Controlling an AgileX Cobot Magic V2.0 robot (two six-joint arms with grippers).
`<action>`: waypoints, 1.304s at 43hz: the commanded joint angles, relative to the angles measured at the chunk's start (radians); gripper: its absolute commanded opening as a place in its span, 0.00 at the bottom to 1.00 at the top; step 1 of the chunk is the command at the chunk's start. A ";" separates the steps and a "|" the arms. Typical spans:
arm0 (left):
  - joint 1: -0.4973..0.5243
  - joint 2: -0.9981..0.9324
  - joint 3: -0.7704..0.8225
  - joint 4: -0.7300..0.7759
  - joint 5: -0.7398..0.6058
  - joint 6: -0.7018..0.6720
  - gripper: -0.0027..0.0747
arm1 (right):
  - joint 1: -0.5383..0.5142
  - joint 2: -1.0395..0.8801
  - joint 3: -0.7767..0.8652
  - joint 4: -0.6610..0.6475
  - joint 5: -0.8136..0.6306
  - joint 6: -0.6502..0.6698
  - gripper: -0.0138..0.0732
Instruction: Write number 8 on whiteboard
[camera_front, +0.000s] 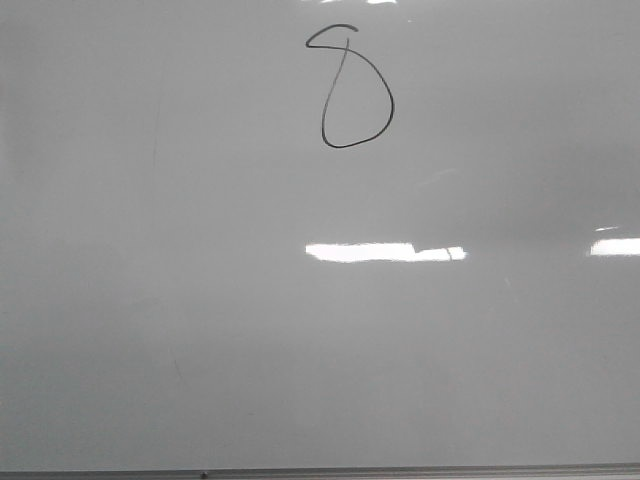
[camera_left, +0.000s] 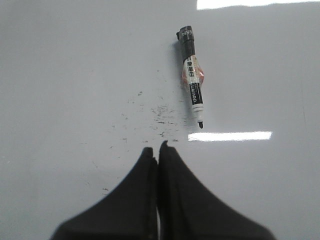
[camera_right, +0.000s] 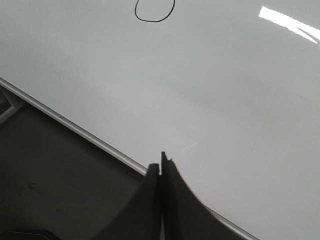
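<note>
Front view: whiteboard (camera_front: 200, 300) fills frame, glossy, rigid, slick. Number 8 (camera_front: 352, 90) drawn near top centre, thin black line, top loop left open. Left gripper (camera_left: 158, 150) fingers pressed together, empty. Right gripper (camera_right: 161, 167) likewise, empty, over board's edge. Marker (camera_left: 192, 80) lies uncapped on board near left gripper; light, smooth, likely rolls; grasp mid-barrel.

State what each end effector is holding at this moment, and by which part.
Nothing is held. The left end effector and the right end effector are both shut on nothing. The marker lies loose on the whiteboard, uncapped.
</note>
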 joint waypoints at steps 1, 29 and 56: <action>0.003 -0.014 0.014 0.012 -0.091 -0.015 0.01 | -0.007 0.006 -0.026 -0.007 -0.059 -0.004 0.08; -0.032 -0.014 0.014 0.020 -0.095 -0.058 0.01 | -0.007 0.006 -0.026 -0.007 -0.059 -0.004 0.08; -0.032 -0.014 0.014 0.013 -0.097 -0.061 0.01 | -0.007 0.006 -0.026 -0.007 -0.059 -0.004 0.08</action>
